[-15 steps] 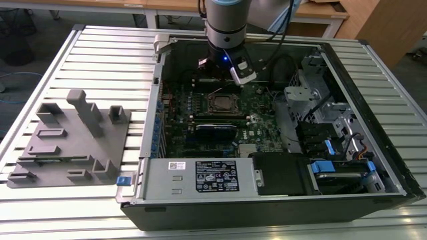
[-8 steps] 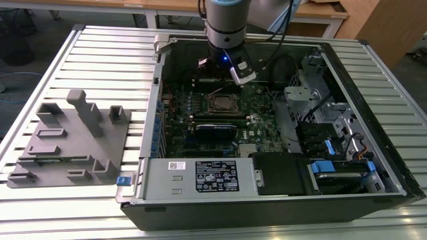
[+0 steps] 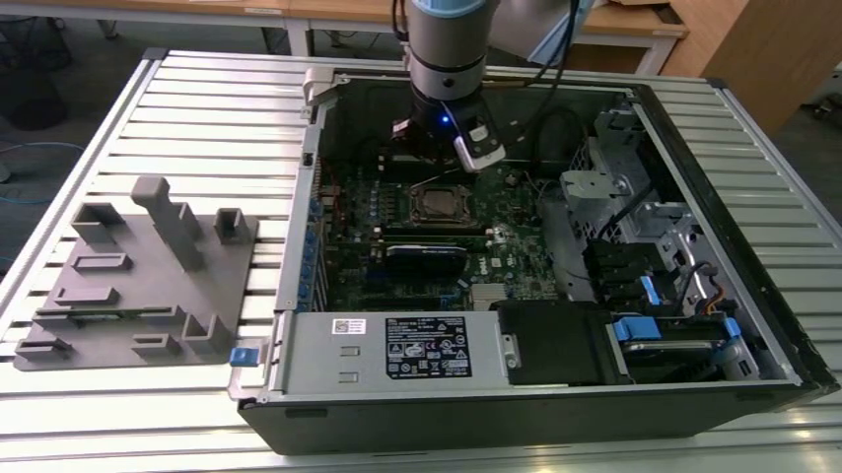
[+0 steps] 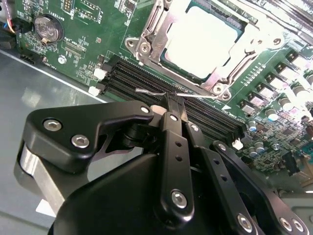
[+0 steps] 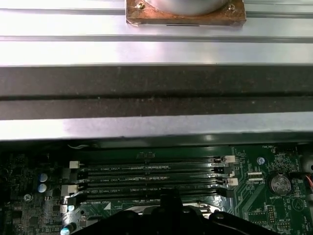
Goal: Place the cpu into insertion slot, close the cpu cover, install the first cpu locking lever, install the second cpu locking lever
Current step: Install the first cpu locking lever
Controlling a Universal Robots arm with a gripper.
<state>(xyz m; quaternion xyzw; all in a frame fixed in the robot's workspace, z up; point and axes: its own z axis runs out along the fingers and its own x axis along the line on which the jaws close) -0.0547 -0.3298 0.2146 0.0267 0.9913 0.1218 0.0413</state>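
You'll find the chip (image 4: 200, 41) lying flat in its socket (image 3: 416, 205) on the green board (image 4: 83, 58). The cover (image 4: 149, 34) is folded down around it, so the bright metal top shows through the window. Your hand (image 4: 173, 102) hangs just beside the socket, over the long black memory slots (image 4: 142, 81), with its fingers pressed tight together. A thin wire lever (image 4: 146, 91) runs across right at the fingertips (whether it is pinched or merely touched, you cannot tell from here). In the exterior view the arm (image 3: 448, 49) reaches down into the far part of the open computer case (image 3: 526, 414), which lies on the slatted desk (image 3: 197, 108). The socket sits a little nearer than the hand. A grey holder tray (image 3: 145, 286) rests on the desk at the exterior view's left, well apart from the case.
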